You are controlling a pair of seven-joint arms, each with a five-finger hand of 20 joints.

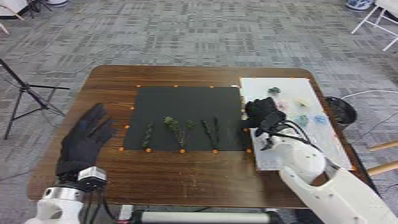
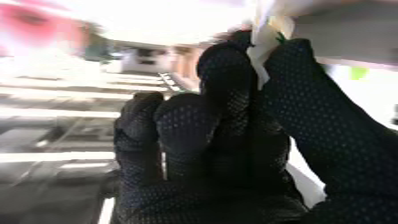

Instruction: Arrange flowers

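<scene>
In the head view, my right hand (image 1: 261, 113) is over the left edge of the white board (image 1: 266, 162), beside the black mat (image 1: 182, 100). On the board lie a dark green flower (image 1: 274, 90), a pink one (image 1: 282, 104), a cream one (image 1: 302, 102), a teal one (image 1: 302, 120) and a blue one (image 1: 321, 119). Green stems (image 1: 179, 132) and dark twigs (image 1: 210, 134) lie on the mat's lower part. My left hand (image 1: 86, 140) is open over the table's left side. In the right wrist view, my right hand (image 2: 233, 95) pinches a whitish flower piece (image 2: 263, 47) with a green bit between thumb and finger.
The brown table (image 1: 187, 182) has small orange markers around the mat. A black tripod (image 1: 31, 92) stands on the floor at the left. Past the table's right edge are a black bin (image 1: 341, 111) and light wooden legs (image 1: 384, 169).
</scene>
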